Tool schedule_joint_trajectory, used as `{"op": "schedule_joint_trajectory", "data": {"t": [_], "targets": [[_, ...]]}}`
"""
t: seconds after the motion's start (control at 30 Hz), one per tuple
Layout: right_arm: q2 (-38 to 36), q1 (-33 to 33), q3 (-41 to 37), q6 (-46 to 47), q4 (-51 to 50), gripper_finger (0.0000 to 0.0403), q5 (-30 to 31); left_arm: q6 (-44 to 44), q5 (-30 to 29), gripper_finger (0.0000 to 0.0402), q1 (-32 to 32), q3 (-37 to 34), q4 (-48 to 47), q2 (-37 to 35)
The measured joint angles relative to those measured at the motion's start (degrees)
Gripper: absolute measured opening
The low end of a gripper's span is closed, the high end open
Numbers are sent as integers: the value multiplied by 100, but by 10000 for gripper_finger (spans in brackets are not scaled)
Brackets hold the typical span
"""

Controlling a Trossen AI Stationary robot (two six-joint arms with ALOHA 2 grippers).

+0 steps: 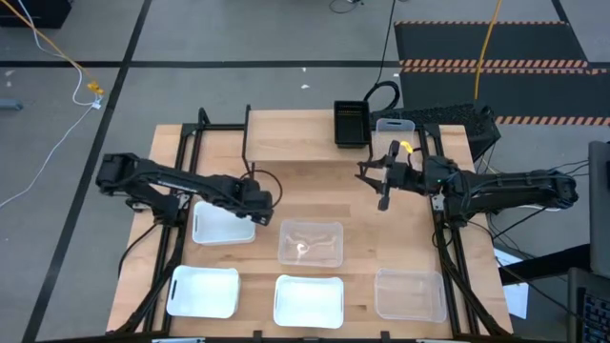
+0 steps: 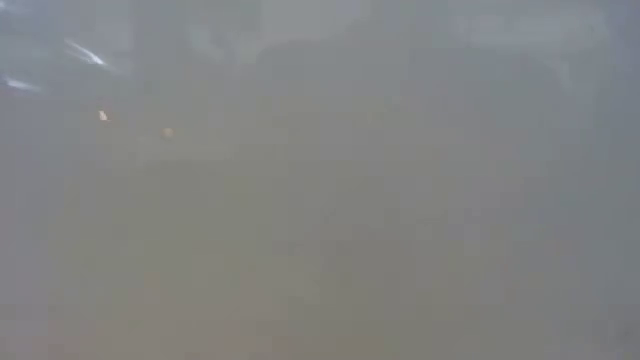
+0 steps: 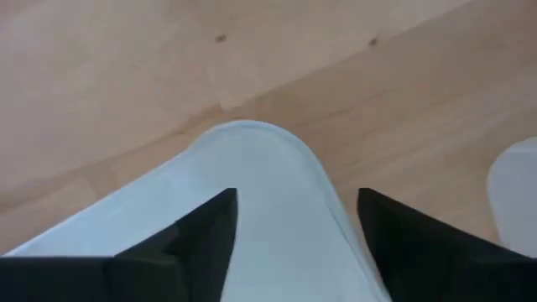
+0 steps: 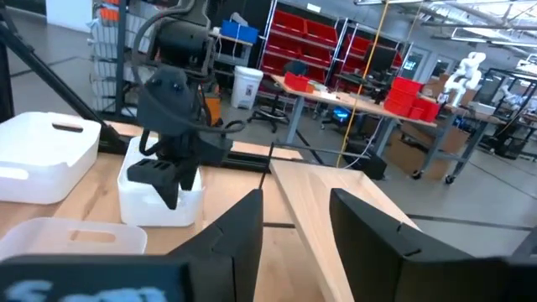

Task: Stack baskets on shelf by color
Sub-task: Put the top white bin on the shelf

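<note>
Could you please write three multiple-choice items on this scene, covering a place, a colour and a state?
1. Where is the black basket?
A. At the table's far edge
B. Between the front baskets
C. In the left hand

2. What colour is the basket at the left hand?
A. Black
B. White
C. Red

3. How is the right hand?
A. Shut on a basket
B. Open and empty
C. Shut on a cable

Answers:
1 A: the black basket sits at the far edge of the table.
2 B: the left hand straddles the rim of a white basket.
3 B: the right hand has its fingers apart with nothing between them.
</note>
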Motion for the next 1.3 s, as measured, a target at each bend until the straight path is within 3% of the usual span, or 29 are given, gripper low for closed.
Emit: {"op": "schedule_joint_trajectory", "data": {"t": [0.17,0.33,0.5,0.6,0.77,1.0,1.17,1.3], "targets": [[0,-2,0,-64,-48,132,1,174,426,128,50,0,32,215],[0,-4,0,-102,-52,132,10,78,826,15,101,0,11,-60],[0,-4,2,-103,-67,132,14,31,996,15,92,0,3,-684],[0,-4,2,-113,-127,132,16,-157,1382,7,66,21,-162,-1323],[0,-7,-28,-247,-128,132,16,-699,1445,11,-295,436,-827,-2438],[-2,-9,-70,-361,-25,132,18,-1045,-219,6,-780,1954,-2601,-3031],[12,-13,-70,-356,13,132,18,443,-1041,13,-715,3356,-2583,-2889],[34,-15,-72,-356,18,132,18,3007,-1337,5,-415,4533,-2165,-2463]]}}
